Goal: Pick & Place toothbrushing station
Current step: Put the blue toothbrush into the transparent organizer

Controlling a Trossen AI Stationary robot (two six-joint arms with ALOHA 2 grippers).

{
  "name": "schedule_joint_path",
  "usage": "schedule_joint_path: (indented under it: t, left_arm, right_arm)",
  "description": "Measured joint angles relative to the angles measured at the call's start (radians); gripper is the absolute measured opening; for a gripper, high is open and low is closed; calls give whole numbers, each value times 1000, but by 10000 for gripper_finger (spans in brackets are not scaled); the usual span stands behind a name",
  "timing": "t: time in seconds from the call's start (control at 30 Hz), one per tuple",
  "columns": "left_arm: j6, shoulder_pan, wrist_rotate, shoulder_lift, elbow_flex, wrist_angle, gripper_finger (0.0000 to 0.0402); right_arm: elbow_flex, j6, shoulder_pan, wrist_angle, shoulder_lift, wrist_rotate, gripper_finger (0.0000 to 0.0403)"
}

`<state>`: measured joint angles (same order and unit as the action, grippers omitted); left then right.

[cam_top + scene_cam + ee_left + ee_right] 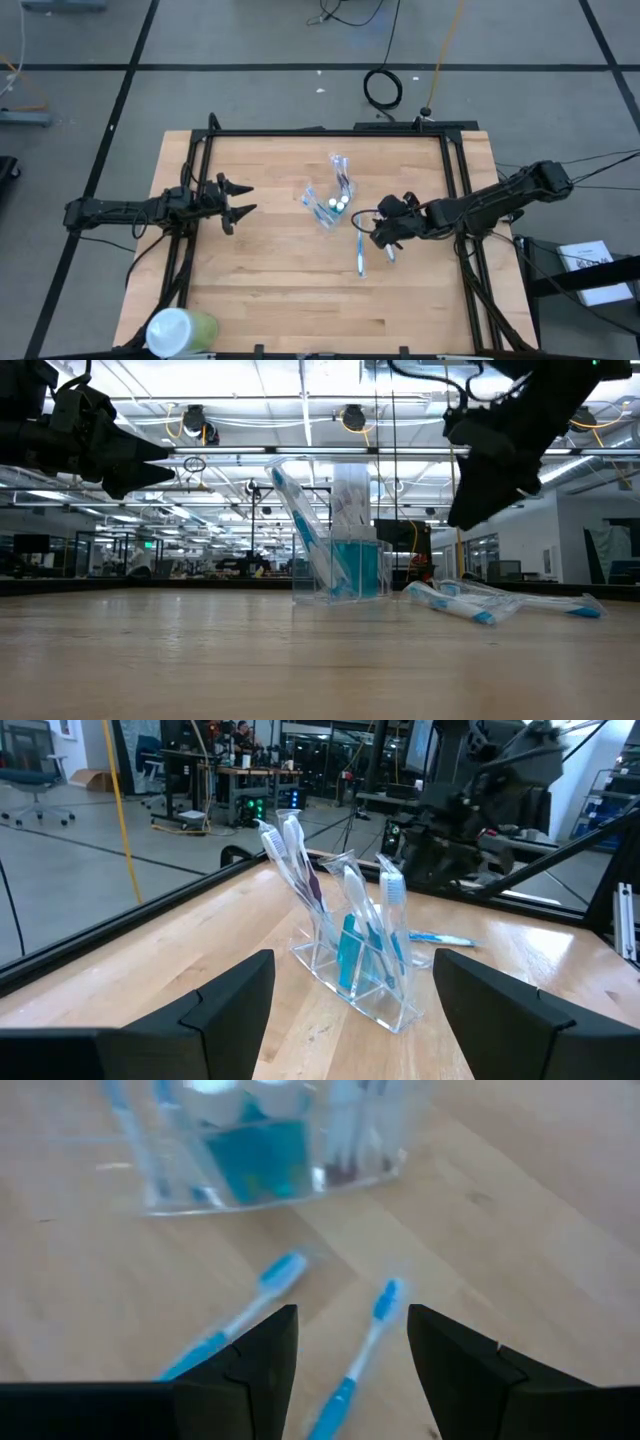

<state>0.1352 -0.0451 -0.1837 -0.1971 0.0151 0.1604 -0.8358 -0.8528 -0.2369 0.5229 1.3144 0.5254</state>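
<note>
A small clear plastic cup (327, 208) stands upright near the table's middle. It holds several blue-and-white toothbrushes (300, 860) and white-capped teal tubes (337, 204). Two more toothbrushes lie flat on the wood just to its near right (240, 1315) (365, 1350); one shows in the high view as a toothbrush (360, 255). My right gripper (352, 1320) hovers open above these two, tilted downward, off the table (470, 510). My left gripper (243, 199) waits open at the table's left, pointing level toward the cup (355, 990).
A larger green cup with a white lid (180, 330) lies at the table's near left corner. A black frame (330, 131) runs along the table's far edge and down both sides. Bare wood (280, 300) stretches across the near half.
</note>
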Motion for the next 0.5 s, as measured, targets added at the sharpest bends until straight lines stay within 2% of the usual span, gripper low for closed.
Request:
schedule_joint_path:
  t: [0.2,0.5]
  left_arm:
    - [0,0,0,0,0,0,283]
    - [0,0,0,0,0,0,283]
  right_arm:
    - [69,-81,44,-4,0,-4,183]
    - [185,-71,73,-162,0,-6,183]
